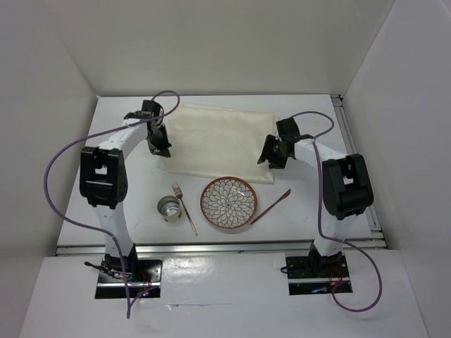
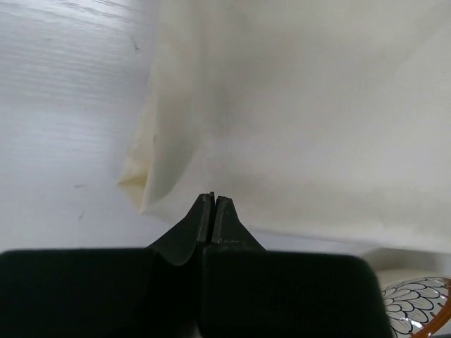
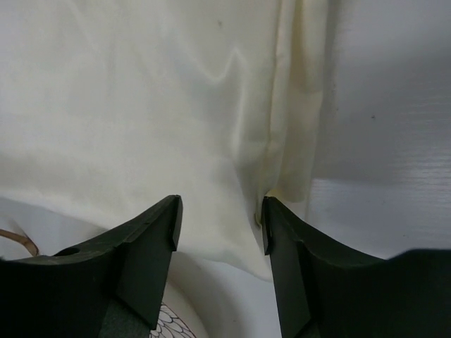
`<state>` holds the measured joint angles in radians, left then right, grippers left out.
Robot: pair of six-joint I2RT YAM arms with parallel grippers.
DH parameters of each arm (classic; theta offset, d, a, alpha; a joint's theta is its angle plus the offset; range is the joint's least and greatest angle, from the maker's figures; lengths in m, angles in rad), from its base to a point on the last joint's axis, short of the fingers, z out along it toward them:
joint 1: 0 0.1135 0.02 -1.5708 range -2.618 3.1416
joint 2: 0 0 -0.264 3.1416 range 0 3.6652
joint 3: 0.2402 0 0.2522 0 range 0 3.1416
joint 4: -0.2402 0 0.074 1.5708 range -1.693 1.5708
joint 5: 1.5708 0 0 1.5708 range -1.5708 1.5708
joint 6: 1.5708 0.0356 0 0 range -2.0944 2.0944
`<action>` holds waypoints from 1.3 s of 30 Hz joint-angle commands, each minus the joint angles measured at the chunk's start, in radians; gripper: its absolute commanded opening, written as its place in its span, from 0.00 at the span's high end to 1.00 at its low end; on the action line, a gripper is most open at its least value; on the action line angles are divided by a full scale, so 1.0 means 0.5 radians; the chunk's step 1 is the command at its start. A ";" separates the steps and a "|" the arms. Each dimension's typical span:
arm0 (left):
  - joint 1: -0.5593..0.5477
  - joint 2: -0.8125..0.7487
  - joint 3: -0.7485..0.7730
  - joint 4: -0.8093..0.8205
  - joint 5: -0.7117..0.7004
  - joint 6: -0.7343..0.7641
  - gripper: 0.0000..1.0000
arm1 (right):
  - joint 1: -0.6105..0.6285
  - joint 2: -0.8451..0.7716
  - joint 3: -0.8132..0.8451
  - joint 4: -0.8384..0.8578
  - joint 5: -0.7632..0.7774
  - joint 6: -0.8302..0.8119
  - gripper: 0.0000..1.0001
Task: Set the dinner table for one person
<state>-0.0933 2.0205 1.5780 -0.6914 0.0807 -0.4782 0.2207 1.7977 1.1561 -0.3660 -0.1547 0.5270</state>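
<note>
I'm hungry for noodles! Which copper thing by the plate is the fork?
The fork lies left of the plate, beside the metal cup: its far end splits into prongs. The other copper piece, right of the plate, has no prongs.

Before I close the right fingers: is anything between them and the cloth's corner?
Nothing visible. The right gripper is open over the cloth edge, only fabric and bare dinner table between its fingers. The plate lies apart, toward the near edge.
</note>
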 commanded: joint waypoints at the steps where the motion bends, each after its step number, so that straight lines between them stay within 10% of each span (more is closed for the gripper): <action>1: 0.006 -0.243 -0.045 -0.031 -0.216 -0.013 1.00 | 0.050 -0.046 0.078 0.017 -0.010 0.011 0.42; 13: 0.024 0.070 -0.100 -0.010 -0.305 -0.120 1.00 | 0.086 -0.089 0.056 -0.133 0.260 0.072 0.61; 22: 0.006 0.040 0.074 -0.222 -0.373 -0.163 1.00 | 0.335 -0.325 0.103 -0.179 0.693 0.231 0.28; 33: 0.024 0.033 0.029 -0.203 -0.465 -0.163 1.00 | 0.283 -0.037 0.041 -0.063 0.356 0.250 0.95; 39: 0.024 0.144 -0.045 -0.225 -0.508 -0.225 1.00 | 0.264 0.043 -0.088 -0.063 0.355 0.268 1.00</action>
<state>-0.0864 2.0766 1.5833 -0.7815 -0.1482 -0.5610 0.3599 1.8061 1.1362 -0.4194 0.0299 0.6434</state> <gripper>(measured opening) 0.040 0.062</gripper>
